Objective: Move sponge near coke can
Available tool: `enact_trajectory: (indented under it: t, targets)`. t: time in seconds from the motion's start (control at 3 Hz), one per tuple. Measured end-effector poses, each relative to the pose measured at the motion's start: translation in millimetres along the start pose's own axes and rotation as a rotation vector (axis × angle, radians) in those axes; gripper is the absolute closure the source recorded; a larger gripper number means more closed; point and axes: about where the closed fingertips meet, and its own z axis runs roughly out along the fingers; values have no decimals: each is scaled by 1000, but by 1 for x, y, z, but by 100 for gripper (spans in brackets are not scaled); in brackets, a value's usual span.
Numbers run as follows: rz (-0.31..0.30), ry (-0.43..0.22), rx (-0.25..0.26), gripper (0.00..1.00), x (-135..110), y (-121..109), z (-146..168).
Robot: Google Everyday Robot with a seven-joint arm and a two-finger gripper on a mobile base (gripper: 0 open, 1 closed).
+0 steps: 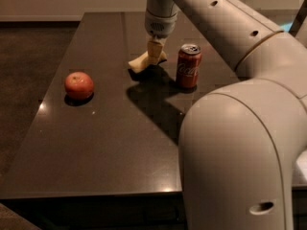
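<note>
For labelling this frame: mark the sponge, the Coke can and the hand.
sponge (139, 63), camera view: its pale left end.
Coke can (188, 69), camera view: red side at the white script.
hand (154, 54), camera view: between fingertips, gripping the sponge, left of the can.

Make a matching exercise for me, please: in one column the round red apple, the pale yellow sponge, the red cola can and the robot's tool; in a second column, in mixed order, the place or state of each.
Things:
1. round red apple
2. pale yellow soft sponge
3. red Coca-Cola can with silver top
4. robot's tool

Places or states:
a. upright on the dark table, right of the sponge in the picture
b. pointing down from above, shut on the sponge
c. alone at the picture's left
d. tilted, held by the tool

Pairs: 1-c, 2-d, 3-a, 4-b
</note>
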Motion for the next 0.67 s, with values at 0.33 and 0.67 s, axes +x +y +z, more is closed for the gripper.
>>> enact_trajectory:
  t: [0.33,0.67]
  targets:
    - [-1,40,-17,83,11,1,5]
    - [8,59,-26,60,22,2,5]
